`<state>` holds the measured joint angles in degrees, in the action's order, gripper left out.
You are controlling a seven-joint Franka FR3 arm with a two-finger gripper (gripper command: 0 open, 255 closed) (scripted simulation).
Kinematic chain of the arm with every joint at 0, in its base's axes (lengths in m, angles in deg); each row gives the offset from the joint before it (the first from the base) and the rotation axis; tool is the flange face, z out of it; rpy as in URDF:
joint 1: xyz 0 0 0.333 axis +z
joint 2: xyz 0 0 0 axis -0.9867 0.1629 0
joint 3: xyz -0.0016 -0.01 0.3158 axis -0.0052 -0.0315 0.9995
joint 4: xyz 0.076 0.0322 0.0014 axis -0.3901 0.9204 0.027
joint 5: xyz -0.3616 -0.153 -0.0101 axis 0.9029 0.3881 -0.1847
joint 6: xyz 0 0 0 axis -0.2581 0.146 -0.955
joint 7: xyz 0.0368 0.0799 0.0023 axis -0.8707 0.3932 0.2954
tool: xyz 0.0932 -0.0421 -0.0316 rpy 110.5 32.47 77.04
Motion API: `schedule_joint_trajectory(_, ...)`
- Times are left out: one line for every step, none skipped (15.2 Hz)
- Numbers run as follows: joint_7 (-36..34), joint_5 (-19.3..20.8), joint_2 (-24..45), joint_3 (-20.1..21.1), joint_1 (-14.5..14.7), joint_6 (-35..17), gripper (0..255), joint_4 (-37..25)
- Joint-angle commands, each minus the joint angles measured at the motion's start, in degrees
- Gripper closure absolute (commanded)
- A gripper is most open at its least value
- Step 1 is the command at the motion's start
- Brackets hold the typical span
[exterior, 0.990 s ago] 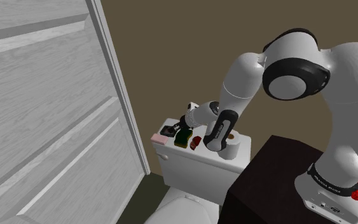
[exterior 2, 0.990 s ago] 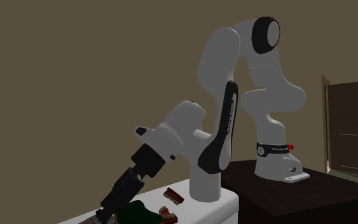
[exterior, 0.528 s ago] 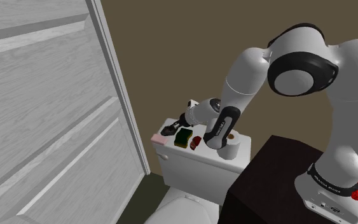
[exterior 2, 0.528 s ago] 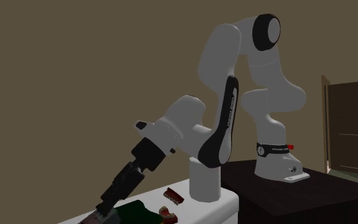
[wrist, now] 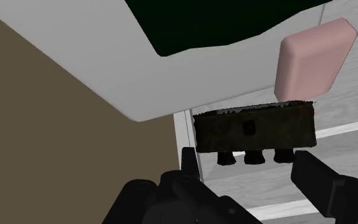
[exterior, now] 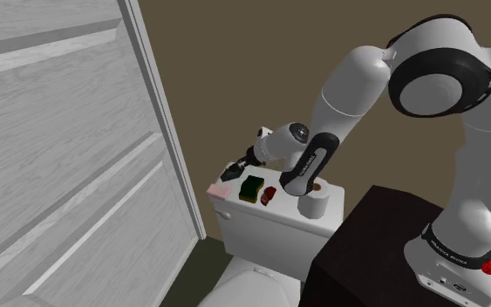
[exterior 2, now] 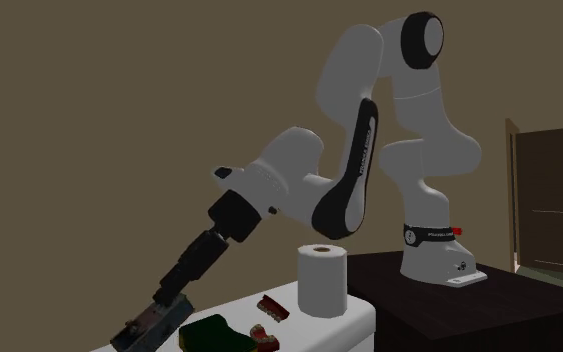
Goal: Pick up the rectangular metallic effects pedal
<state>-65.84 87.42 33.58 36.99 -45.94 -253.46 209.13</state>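
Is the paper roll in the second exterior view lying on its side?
No, the paper roll stands upright on the white tank lid, with its hollow core facing up.

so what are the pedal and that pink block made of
effects pedal: dark, mottled, dull casing with three black knobs; could be worn metal, not certain. pink block: smooth, matte, rounded corners; soap or foam perhaps.
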Motion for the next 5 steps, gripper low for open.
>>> schedule_joint_trajectory(0.17,0.28,-1.65,-0.18,0.13,1.35,255,0.27)
schedule_joint_trajectory(0.28,0.39,-2.48,-0.28,0.22,1.94,255,0.49)
schedule_joint_trajectory(0.39,0.5,-3.31,-0.39,0.32,2.53,255,0.7)
schedule_joint_trajectory(0.4,0.52,-3.43,-0.41,0.33,2.62,255,0.74)
schedule_joint_trajectory(0.41,0.52,-3.43,-0.41,0.33,2.62,255,0.73)
